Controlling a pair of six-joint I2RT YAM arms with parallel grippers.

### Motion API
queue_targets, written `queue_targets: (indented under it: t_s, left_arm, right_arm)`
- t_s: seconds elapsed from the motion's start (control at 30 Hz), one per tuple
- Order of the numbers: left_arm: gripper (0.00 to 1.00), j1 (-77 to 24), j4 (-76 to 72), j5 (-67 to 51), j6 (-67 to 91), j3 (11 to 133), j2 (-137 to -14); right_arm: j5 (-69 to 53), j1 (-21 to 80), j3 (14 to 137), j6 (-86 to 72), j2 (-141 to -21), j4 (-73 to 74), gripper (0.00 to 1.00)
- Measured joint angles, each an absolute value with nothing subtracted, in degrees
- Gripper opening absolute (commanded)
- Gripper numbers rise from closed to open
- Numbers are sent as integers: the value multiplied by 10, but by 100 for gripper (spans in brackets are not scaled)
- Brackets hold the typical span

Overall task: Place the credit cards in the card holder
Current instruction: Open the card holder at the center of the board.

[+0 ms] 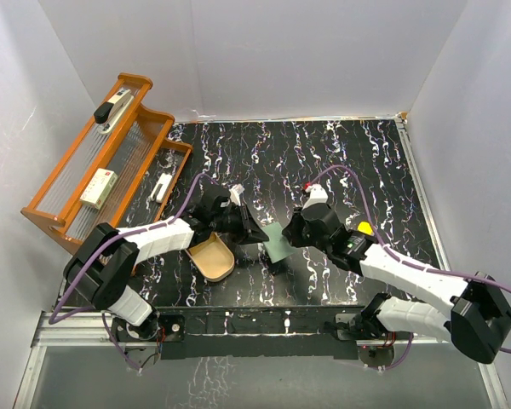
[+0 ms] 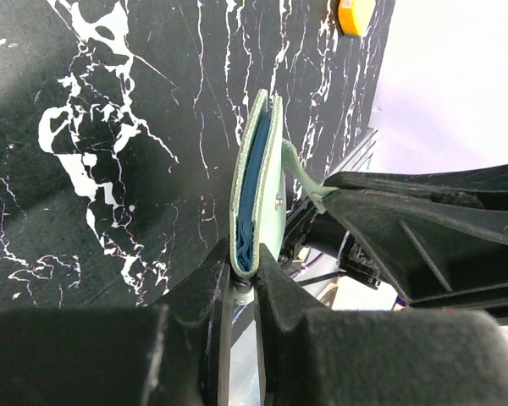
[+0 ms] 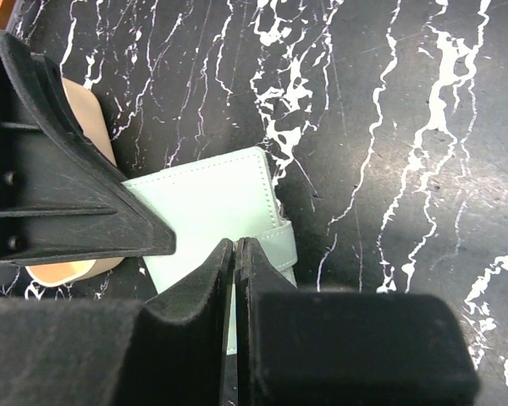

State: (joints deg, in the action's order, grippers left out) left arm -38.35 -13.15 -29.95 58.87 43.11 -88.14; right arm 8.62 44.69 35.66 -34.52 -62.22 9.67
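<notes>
Holder (image 2: 258, 194) is being held on edge over the middle of the table (image 1: 341, 162), just right of the dish (image 1: 213, 260). Its left edge is being pinched by the left gripper (image 2: 241, 286). Its tab (image 2: 298, 173) is being pinched, as it seems, by the right gripper (image 2: 326, 200), fingers pressed together. Only a narrow gap is being shown between the covers, teal lining inside. No card is being seen loose anywhere, and whether any are inside cannot be told, so progress is being judged uncertain. Counted: one holder, one dish, two grippers, no cards in view.
</notes>
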Motion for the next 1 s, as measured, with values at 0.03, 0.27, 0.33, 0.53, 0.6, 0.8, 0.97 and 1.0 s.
queue_targets:
  t_s: [0.03,0.27,0.33,0.53,0.6,0.8,0.97,1.0]
  left_arm:
    - [0,-384,-130,-299,586,431,-881]
    - [0,-384,-104,-295,555,431,-877]
    - [0,-385,-99,-295,548,431,-877]
    - [0,-388,-85,-295,538,431,-876]
    - [0,-389,-83,-295,535,431,-874]
    - [0,-394,-72,-296,528,431,-856]
    - [0,-395,-70,-300,522,431,-843]
    - [0,-395,-69,-301,520,431,-841]
  right_arm:
    - [91,447,354,-345,-618,100,0]
    - [148,447,350,-344,-605,127,2]
    - [150,447,350,-345,-613,135,19]
    - [111,447,344,-344,-624,149,46]
    - [100,447,337,-343,-620,151,47]
    - [73,447,335,-343,-616,151,51]
    - [64,447,334,-335,-619,146,43]
    - [64,447,333,-333,-622,145,40]
